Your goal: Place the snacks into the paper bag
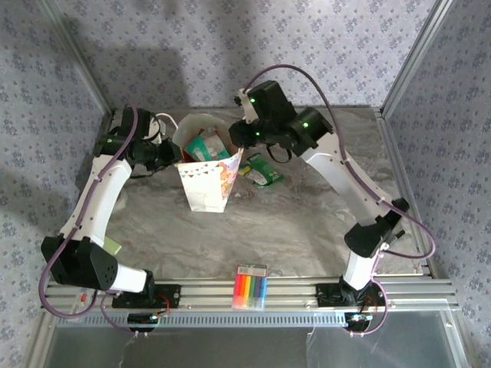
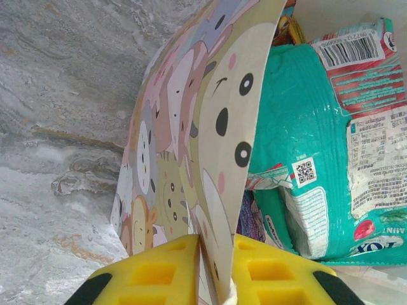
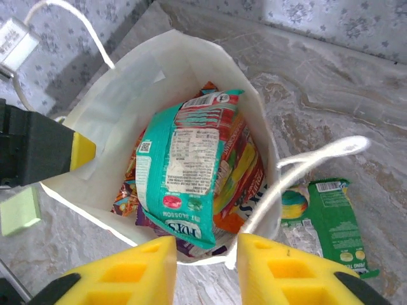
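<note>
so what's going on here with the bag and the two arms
The left end effector is clamped on one wall of the white paper bag, which stands upright with its mouth open. The right end effector hovers open and empty above that mouth. A teal snack packet lies on top of other packets inside the bag. A green packet is not yet in; it lies on the table beside the bag.
</note>
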